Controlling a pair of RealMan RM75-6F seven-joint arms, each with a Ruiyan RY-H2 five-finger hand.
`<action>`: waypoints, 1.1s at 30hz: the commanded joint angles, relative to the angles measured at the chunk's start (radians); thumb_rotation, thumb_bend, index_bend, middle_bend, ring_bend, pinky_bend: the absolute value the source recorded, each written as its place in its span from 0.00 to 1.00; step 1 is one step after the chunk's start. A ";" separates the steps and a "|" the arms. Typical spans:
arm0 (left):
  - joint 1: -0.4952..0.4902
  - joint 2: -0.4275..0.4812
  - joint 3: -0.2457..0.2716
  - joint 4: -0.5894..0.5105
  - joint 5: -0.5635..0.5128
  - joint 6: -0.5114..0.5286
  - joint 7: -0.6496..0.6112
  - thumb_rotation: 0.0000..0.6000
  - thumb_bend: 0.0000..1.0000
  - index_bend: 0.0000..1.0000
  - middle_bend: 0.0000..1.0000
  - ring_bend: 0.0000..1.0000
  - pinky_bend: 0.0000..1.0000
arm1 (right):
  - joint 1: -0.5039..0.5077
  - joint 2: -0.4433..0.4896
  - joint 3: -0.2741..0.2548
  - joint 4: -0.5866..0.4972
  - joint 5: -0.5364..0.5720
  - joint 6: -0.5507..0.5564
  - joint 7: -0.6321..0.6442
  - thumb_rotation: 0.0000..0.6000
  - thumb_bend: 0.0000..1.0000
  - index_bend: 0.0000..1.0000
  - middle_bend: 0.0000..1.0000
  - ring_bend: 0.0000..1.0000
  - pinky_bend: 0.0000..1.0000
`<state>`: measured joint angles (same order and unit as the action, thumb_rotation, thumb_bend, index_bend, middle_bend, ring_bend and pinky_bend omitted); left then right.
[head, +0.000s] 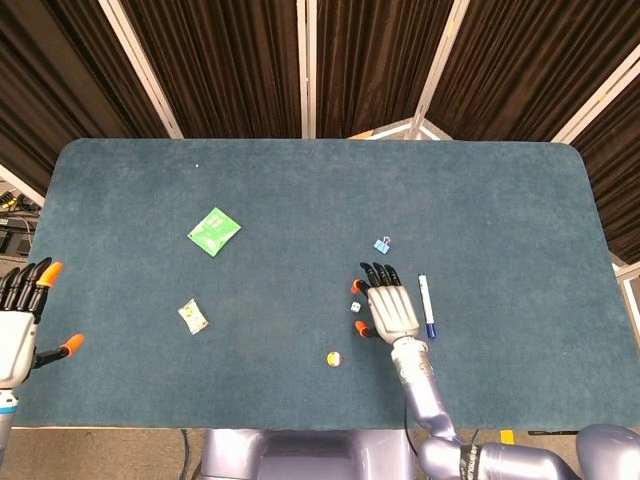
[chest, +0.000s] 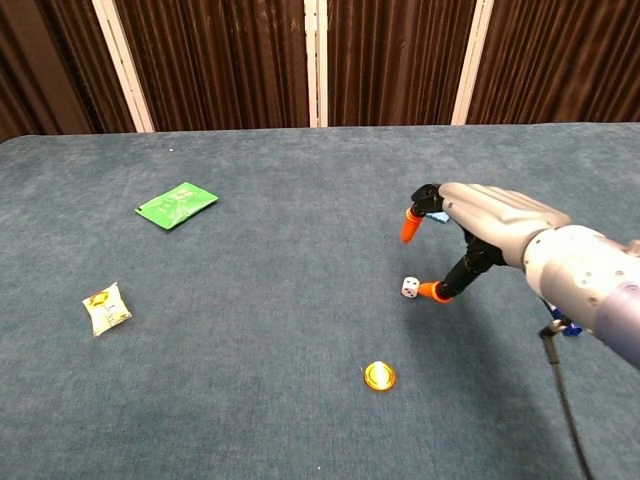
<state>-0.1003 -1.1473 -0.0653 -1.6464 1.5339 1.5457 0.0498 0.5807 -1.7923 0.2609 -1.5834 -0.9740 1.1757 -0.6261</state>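
My right hand (head: 391, 307) (chest: 478, 222) hovers open over the table's middle right, fingers spread and arched. Its orange thumb tip sits right beside a small white die (head: 355, 306) (chest: 410, 287); I cannot tell whether it touches. A blue binder clip (head: 382, 244) lies just beyond the fingertips and is hidden behind the hand in the chest view. A white marker with a blue cap (head: 426, 305) lies just right of the hand. My left hand (head: 20, 325) is open at the table's left edge, holding nothing, seen only in the head view.
A green packet (head: 214, 231) (chest: 176, 204) lies at the left centre. A small yellow-white sachet (head: 192, 315) (chest: 105, 307) sits nearer the front left. An orange round piece (head: 335, 358) (chest: 379, 376) lies in front of the die. The teal cloth table (head: 300, 190) ends at dark curtains behind.
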 joint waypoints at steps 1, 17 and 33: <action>-0.001 0.000 -0.001 0.002 -0.004 -0.003 -0.002 1.00 0.00 0.00 0.00 0.00 0.00 | 0.015 -0.022 0.009 0.032 0.019 -0.003 -0.004 1.00 0.16 0.41 0.10 0.00 0.00; -0.008 -0.002 -0.003 0.003 -0.015 -0.020 -0.001 1.00 0.00 0.00 0.00 0.00 0.00 | 0.049 -0.085 0.020 0.173 0.092 -0.039 0.024 1.00 0.16 0.44 0.12 0.00 0.00; -0.012 -0.004 -0.004 0.007 -0.022 -0.029 -0.002 1.00 0.00 0.00 0.00 0.00 0.00 | 0.078 -0.135 0.025 0.255 0.109 -0.055 0.036 1.00 0.19 0.50 0.14 0.00 0.00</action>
<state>-0.1127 -1.1510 -0.0693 -1.6393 1.5122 1.5165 0.0480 0.6577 -1.9258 0.2861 -1.3319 -0.8663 1.1214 -0.5910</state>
